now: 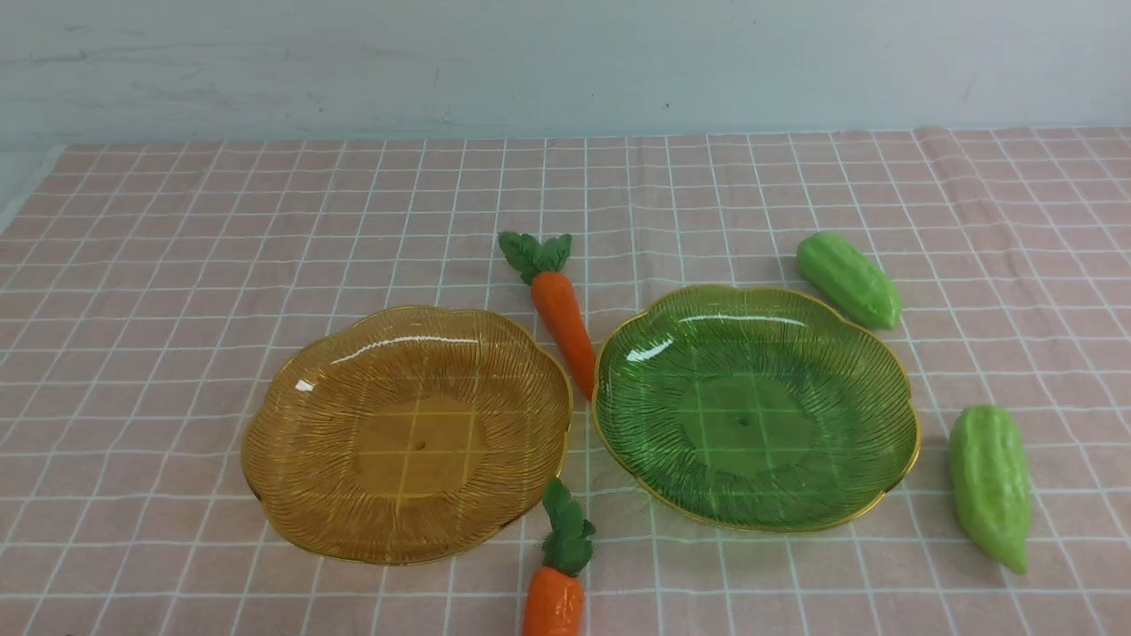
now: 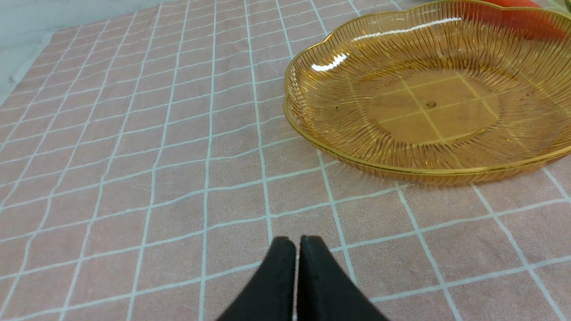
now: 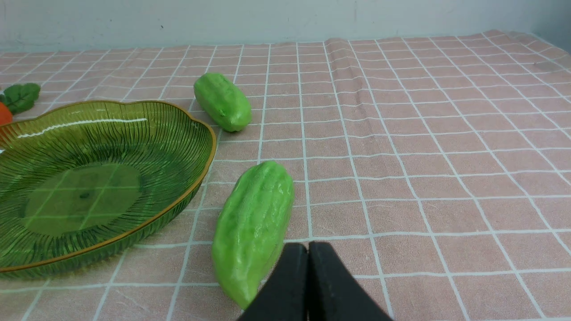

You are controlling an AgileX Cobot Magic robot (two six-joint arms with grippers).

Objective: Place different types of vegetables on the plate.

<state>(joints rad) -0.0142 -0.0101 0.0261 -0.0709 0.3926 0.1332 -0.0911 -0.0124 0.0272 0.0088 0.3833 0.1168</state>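
Far left: left gripper (image 2: 297, 243), black fingertips pressed together on nothing, over bare pink checked cloth (image 1: 177, 265), near the rim of the amber plate (image 1: 353, 495) but apart from it. Next: that amber plate, ribbed and see-through, flat on the cloth with the white grid showing through its floor. In the gap between the two plates: far carrot (image 1: 561, 318), flat on the cloth, leafy top toward the wall (image 1: 565, 62), orange tip between the two rims and just beside the green one. Closer in, in the same gap: near carrot (image 1: 555, 601), leaves up against the amber rim, orange body cut off by the front view's lower edge. Right of centre: green plate (image 1: 795, 477), same ribbed shape with a gold rim, grid lines visible through it as well. Beyond its far right rim: far gourd (image 1: 848, 280), slanted on the cloth, just beside the plate. Further right and nearer: near gourd (image 1: 991, 484), on the cloth a little apart from the green rim, narrow end toward the robot. Last: right gripper (image 3: 308, 249), fingertips closed together, clamped on nothing, well higher than that gourd's narrow end; not touching it.
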